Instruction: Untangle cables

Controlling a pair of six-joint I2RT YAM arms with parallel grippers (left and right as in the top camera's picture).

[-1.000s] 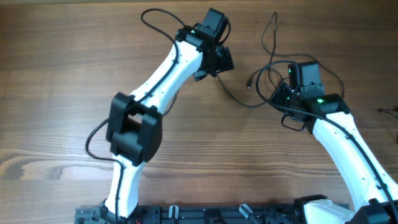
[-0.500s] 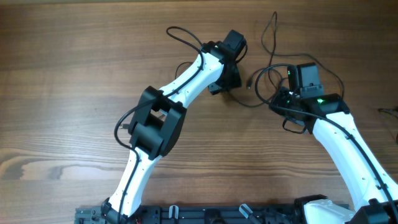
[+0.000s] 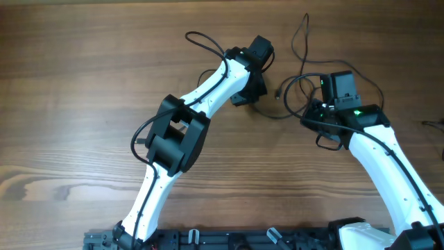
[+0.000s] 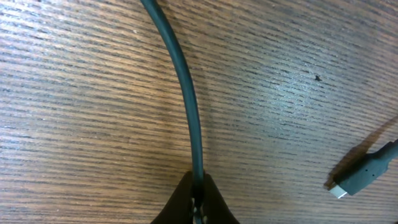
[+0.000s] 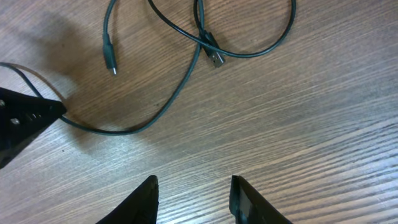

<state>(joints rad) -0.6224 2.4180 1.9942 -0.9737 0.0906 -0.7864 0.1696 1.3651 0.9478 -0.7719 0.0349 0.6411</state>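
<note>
1. The left gripper (image 4: 198, 199) is pinching one of the cables (image 4: 186, 93) between its closed fingertips. The cord is running straight away from the tips across the wooden table (image 4: 74, 124).
2. The right gripper (image 5: 194, 183) is hovering over bare wood with its jaws partly apart, and nothing is lying between them.
3. The cables are lying flat on the table between the two arms, closer to the right arm. One thin strand is reaching toward the far edge.
4. I am judging that the step in hand is the taking of the first cord. The grip is made, but the pulling apart is not yet begun.
5. The next move, I think, is calling for a slow pull by the left arm away from the bunch. Meanwhile the right gripper should be coming down to hold the crossing near the wide plug (image 5: 214, 57), so the whole bunch is not dragging along.
6. Counting: two arms and two grippers are showing. Two plug ends are showing in the right wrist view, the wide plug and a small plug (image 5: 111, 65). At least two cords are crossing there, but I cannot tell the exact number.
</note>
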